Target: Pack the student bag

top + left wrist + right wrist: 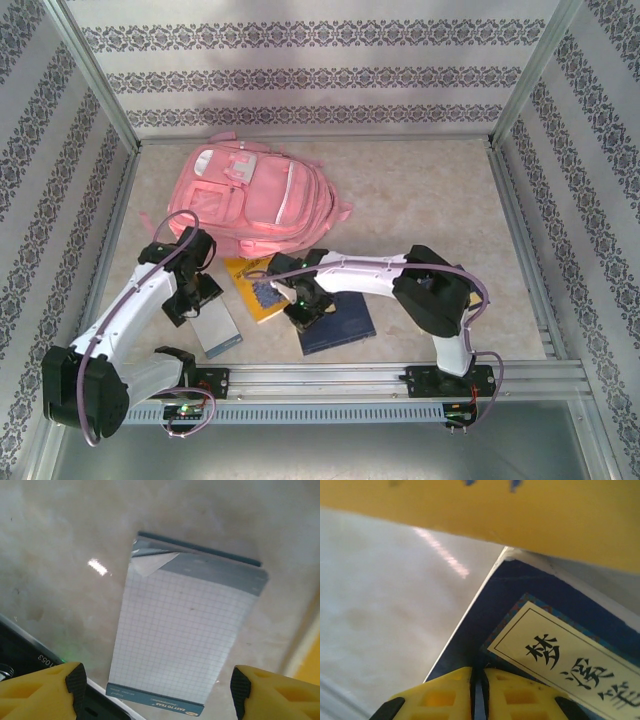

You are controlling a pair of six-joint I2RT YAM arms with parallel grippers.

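The pink student bag (255,200) is lying flat at the far left of the desk (430,200), front pockets facing up. It sits behind both arms and neither hand is touching it.

There are 3 flat items in a row in front of it. A graph-paper pad (185,625) is on the left, a yellow book (255,290) is in the middle just in front of the bag, and a dark blue book (480,620) is on the right.

The left hand (157,692) hangs over the far end of the pad with its yellow fingers (45,690) spread wide. There's 1 finger on each side of the pad and both are clear of its edges, so it's holding nothing. The pad lies flat on the desk with 1 top corner of its sheet curled over.

The right hand (480,695) is low over the left part of the blue book, near the yellow one. Its 2 fingers are closed to a thin slit, and the book's edge runs to the left of that slit. I honestly can't tell whether the cover is pinched in there or the hand is just sitting against it. The blue book has a cream label (560,655) with dark Chinese characters.
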